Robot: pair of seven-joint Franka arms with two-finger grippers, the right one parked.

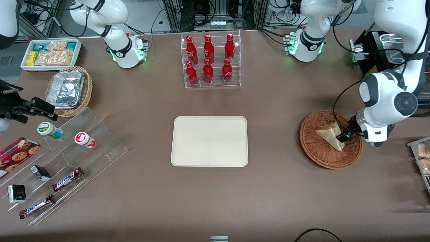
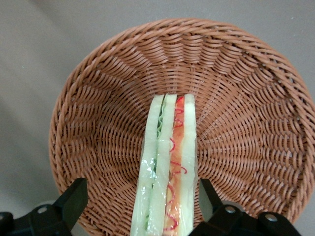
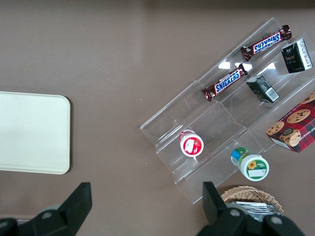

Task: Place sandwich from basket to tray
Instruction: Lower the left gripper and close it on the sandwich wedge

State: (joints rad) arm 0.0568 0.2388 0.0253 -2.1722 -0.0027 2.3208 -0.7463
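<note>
The sandwich [image 1: 330,134] is a wrapped pale wedge standing on edge in the reddish-brown wicker basket [image 1: 319,154], toward the working arm's end of the table. Its cut edge [image 2: 170,167] shows green, orange and red filling. My left gripper [image 1: 346,133] is low over the basket and open. Its two black fingers [image 2: 74,199] straddle the sandwich, with bare wicker [image 2: 108,147] showing between one finger and the wrapper. The cream tray [image 1: 210,141] lies flat mid-table with nothing on it, well apart from the basket toward the parked arm.
A clear rack of red bottles [image 1: 211,60] stands farther from the front camera than the tray. Toward the parked arm's end are a stepped acrylic stand with snacks [image 1: 77,148], a tan basket with a foil container [image 1: 69,90] and a white bin [image 1: 50,53]. Snack packets [image 1: 421,156] lie beside the working arm.
</note>
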